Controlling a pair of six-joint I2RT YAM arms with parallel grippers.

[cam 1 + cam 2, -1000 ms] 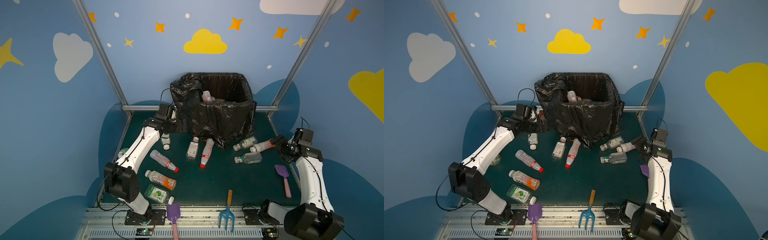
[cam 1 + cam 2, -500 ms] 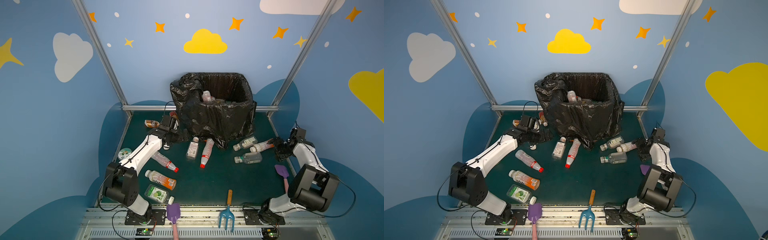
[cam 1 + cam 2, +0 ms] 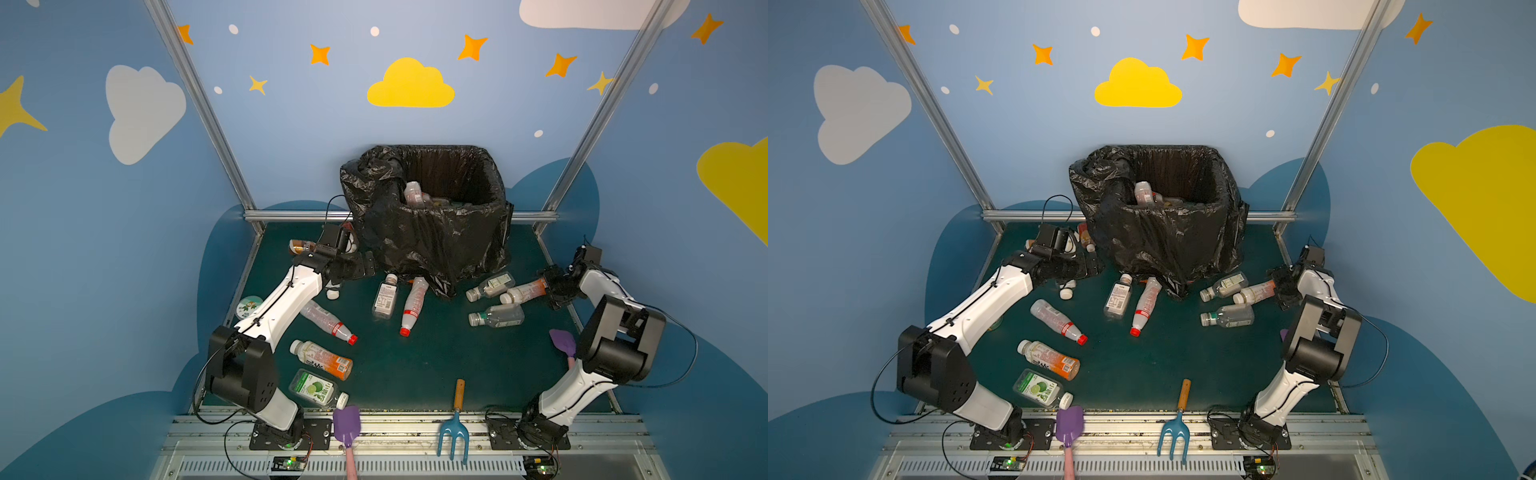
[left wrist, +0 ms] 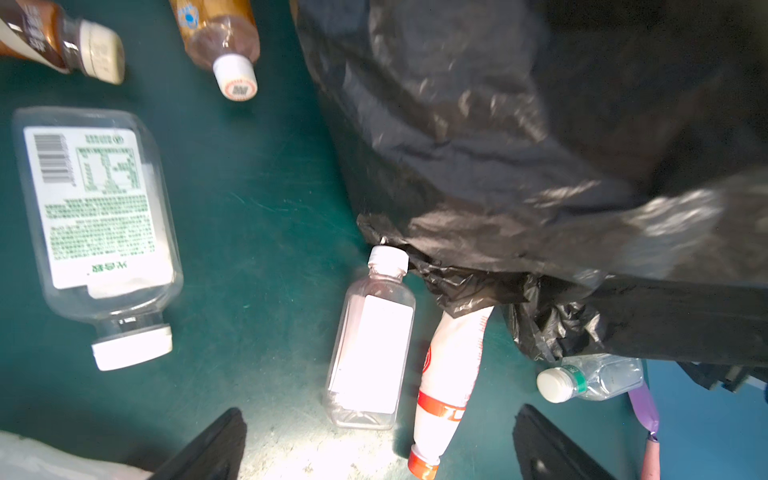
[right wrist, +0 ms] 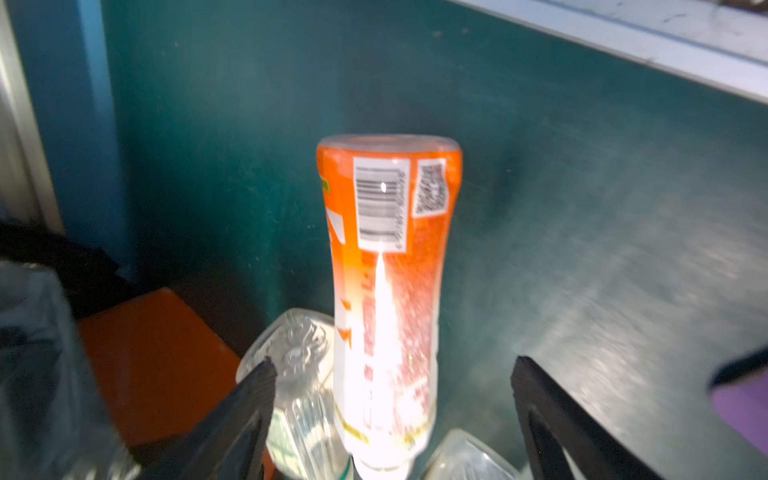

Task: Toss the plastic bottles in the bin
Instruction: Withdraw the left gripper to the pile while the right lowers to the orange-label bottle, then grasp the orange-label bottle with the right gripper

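- The bin (image 3: 424,249) is standing at the back of the green floor (image 3: 436,365), with a few plastic bottles (image 3: 413,193) showing inside it.
- The left gripper (image 4: 380,415) is hovering by the bin's front left corner, jaws spread wide and empty. It is above a clear white-labelled bottle (image 4: 370,353) and a white red-banded bottle (image 4: 451,374) lying at the bag's foot.
- The right gripper (image 5: 392,363) is reaching in low at the right edge, jaws wide, straddling an orange-labelled bottle (image 5: 386,249). The blurred wrist view seems to be showing gaps on both sides.
- Other loose bottles (image 3: 322,359) are lying scattered across the floor.
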